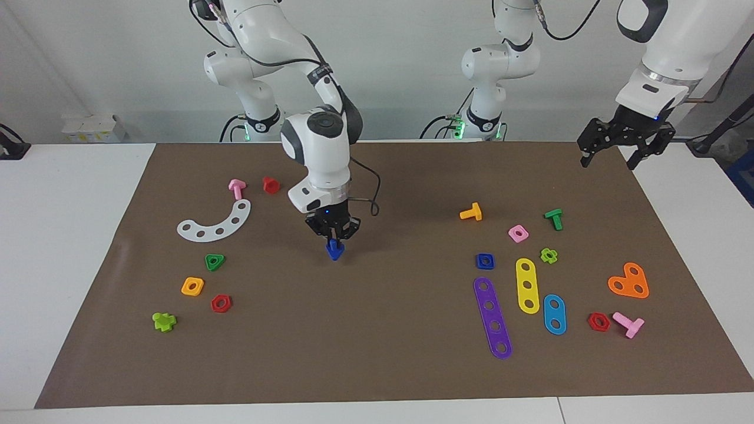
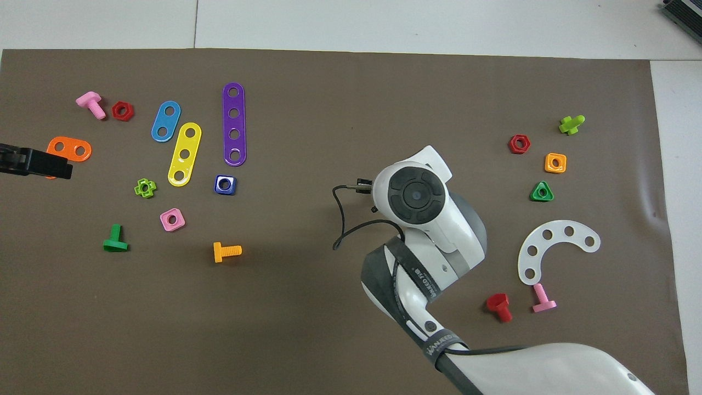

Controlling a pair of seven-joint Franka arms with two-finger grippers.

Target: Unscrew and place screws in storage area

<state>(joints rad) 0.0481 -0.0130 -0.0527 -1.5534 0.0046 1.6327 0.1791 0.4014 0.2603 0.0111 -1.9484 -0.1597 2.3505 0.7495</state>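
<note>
My right gripper [image 1: 334, 239] is shut on the dark-blue bolt [image 1: 335, 251], held by its stem with the triangular head down, just over the bare middle of the brown mat. The overhead view hides the bolt and fingers under the right arm's wrist [image 2: 415, 195]. The storage area [image 1: 186, 255] is bare mat among the white curved strip [image 1: 215, 222], green triangular nut [image 1: 214, 261], orange square nut [image 1: 192, 286] and red hexagonal nut [image 1: 221, 303]; it also shows in the overhead view [image 2: 581, 203]. My left gripper [image 1: 626, 147] waits open and empty, raised over the mat's edge at the left arm's end.
Pink bolt [image 1: 236, 188], red bolt [image 1: 271, 185] and lime bolt [image 1: 164, 321] lie around the storage area. At the left arm's end lie the blue square nut [image 1: 485, 261], purple [image 1: 492, 318], yellow [image 1: 527, 285] and blue strips [image 1: 554, 314], and an orange bolt [image 1: 471, 212].
</note>
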